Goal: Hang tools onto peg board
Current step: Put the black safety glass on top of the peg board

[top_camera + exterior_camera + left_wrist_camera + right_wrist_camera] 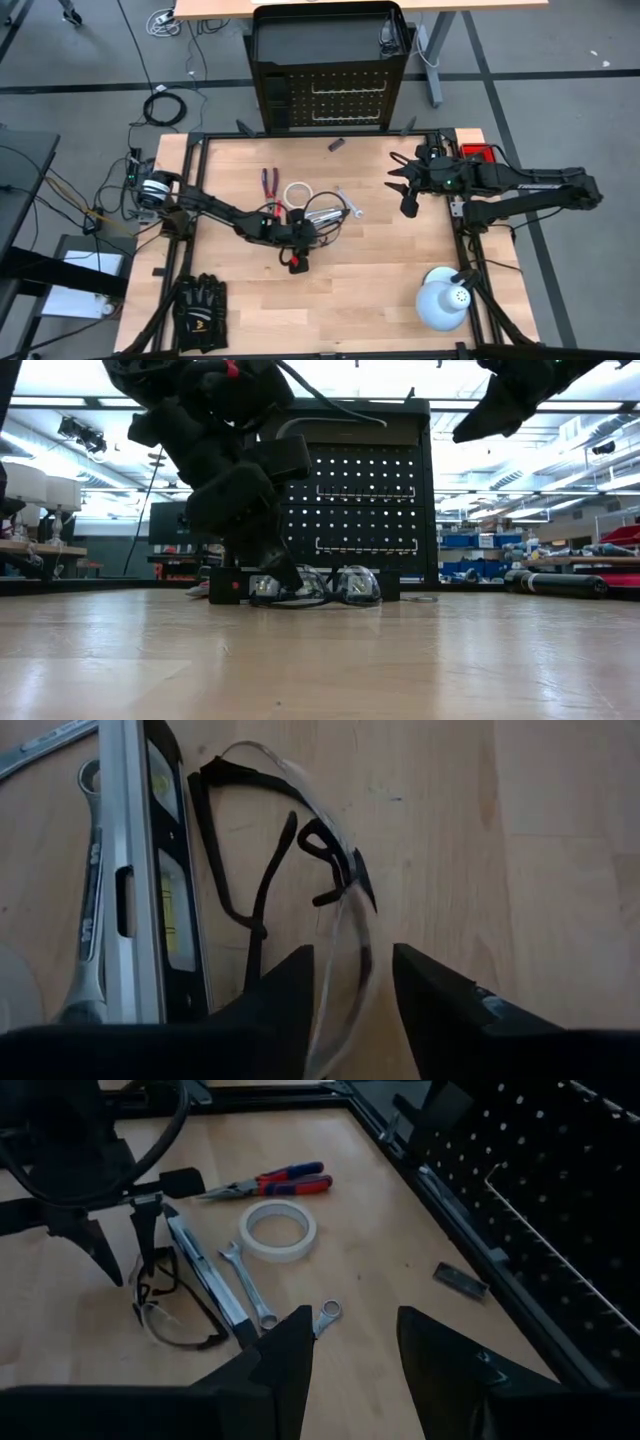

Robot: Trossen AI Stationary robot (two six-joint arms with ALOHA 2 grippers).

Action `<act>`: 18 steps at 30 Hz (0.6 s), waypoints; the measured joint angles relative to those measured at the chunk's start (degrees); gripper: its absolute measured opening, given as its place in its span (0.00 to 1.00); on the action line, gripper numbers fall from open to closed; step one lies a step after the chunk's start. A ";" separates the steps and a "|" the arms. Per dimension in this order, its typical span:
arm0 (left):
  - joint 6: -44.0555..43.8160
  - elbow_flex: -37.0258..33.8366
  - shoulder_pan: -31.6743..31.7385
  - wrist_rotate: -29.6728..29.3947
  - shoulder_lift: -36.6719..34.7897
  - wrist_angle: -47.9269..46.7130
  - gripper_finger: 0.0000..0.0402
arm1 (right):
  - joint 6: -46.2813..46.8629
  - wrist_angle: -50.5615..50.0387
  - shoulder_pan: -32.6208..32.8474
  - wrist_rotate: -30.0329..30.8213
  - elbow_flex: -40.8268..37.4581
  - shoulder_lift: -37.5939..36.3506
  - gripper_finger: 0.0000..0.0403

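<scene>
1. The left tool (352, 985) is down at the table (380, 290) near its middle, its two dark fingers (285, 990) standing apart on either side of the clear lens of the black-framed glasses (270, 890); whether they press the lens cannot be told.
2. The glasses lie flat on the wood, arms folded, not lifted.
3. Just beside the glasses lies the dark slim level bar (150, 880), and touching its far side a silver wrench (88, 910).
4. In the right wrist view, a second, smaller wrench (327, 1316) lies a little apart from the first, toward the right arm.
5. The white tape roll (278, 1228) lies flat near the wrenches, and the red-handled pliers (285, 1181) lie beyond it, toward the table's left side.
6. The right tool (404, 186) hangs above the table's right part, near the back edge, fingers apart and holding nothing.
7. The peg board (335, 100) stands upright at the table's back edge, its pale hooks bare, the black shelf on top.
8. A small dark piece (337, 145) lies on the wood just before the board.
9. Black gloves (200, 310) lie at the front left corner; a white dome lamp (443, 303) sits at the front right.
</scene>
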 joint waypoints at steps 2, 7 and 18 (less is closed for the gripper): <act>0.10 -0.01 -0.01 0.00 -0.07 0.00 0.29 | 0.00 0.20 0.00 0.02 0.00 0.09 0.39; 1.36 -0.02 -0.08 0.50 -0.22 0.00 0.17 | 0.07 0.04 0.00 0.00 0.00 0.33 0.39; 1.46 4.83 -0.28 0.57 -0.24 -6.60 0.02 | 0.42 0.02 0.00 0.01 0.00 0.33 0.39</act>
